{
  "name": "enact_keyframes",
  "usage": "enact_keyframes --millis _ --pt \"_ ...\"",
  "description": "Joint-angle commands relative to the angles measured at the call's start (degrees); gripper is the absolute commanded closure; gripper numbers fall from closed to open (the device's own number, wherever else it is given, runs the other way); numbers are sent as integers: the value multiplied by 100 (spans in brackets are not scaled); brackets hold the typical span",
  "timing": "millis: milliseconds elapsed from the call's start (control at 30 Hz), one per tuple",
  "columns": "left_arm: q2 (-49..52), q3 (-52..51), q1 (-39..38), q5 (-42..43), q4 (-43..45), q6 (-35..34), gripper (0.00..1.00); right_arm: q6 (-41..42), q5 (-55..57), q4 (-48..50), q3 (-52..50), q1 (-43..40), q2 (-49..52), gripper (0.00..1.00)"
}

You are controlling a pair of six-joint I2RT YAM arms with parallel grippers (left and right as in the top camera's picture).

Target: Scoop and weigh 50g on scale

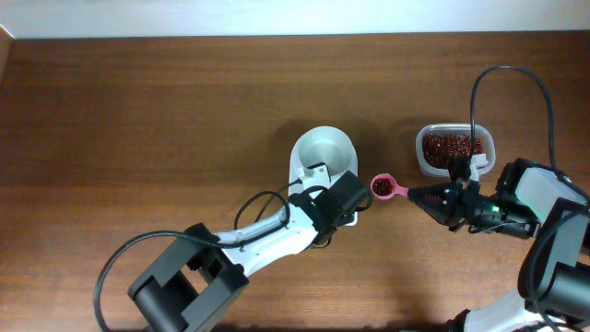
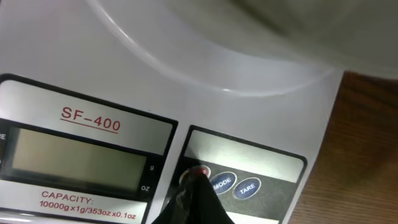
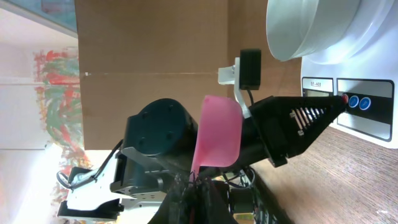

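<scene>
Left gripper (image 2: 199,186): fingers pressed together, tip on the red button (image 2: 203,170) of the scale (image 1: 324,152). Scale: mid-table (image 1: 138,111), long axis far-to-near, bowl end away from the robot, display end toward it. Just right of the scale: pink scoop (image 1: 383,186) with red beans, handle pinched by the right gripper (image 1: 417,195). Bean tub (image 1: 454,149) further right.

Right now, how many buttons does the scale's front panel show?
3 on the scale, in a row right of the display: a red button at the left pincer tip, partly covered by it, then blue MODE, then blue TARE. None seems hidden.
</scene>
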Motion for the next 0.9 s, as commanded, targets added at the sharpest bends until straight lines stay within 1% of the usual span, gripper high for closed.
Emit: enact_keyframes --millis 0,200,300,400,867 --pt "127 -2 85 -42 4 -111 97 -105 -160 -20 -26 35 17 96" --pt "142 -2 85 -48 98 -109 94 -105 -160 -20 -26 35 17 96" --pt "238 -2 85 -42 219 -109 98 -105 -160 -20 -26 35 17 96" --pt "245 -2 96 -46 221 -109 100 -105 -157 -20 -26 35 17 96" --pt "70 0 111 46 -197 -109 100 -105 -157 -20 -26 35 17 96"
